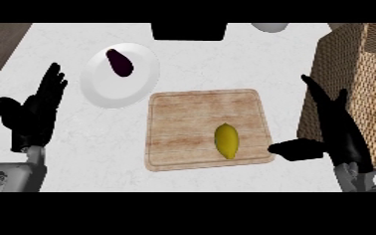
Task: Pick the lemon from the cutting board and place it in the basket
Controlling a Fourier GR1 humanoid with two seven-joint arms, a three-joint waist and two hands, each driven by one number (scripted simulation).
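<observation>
- While the lemon (226,140) lies on the wooden cutting board (187,122), in the board's lower right part with its long axis running up and down the view, no hand touches it.
- The cutting board sits flat on the pale bench (88,147), about mid-view.
- The right hand (336,127) is released, just right of the board. Its fingers are straight and point away from the robot, and its thumb reaches sideways towards the board's lower right corner. The thumb tip is near the board's edge and apart from the lemon.
- The woven basket (354,55) stands right of the board, at the view's right edge, and the right hand overlaps its near side in this view.
- The left hand (33,112) rests open, fingers up, well left of the board near the view's left edge, and holds nothing.
- A white plate (110,92) lies up and left of the board, apart from it, and carries a dark purple eggplant (120,62).
- Beyond the board, at the bench's far edge, are a black object (189,31) and part of a white rounded object (270,27); I cannot tell what either one is.
</observation>
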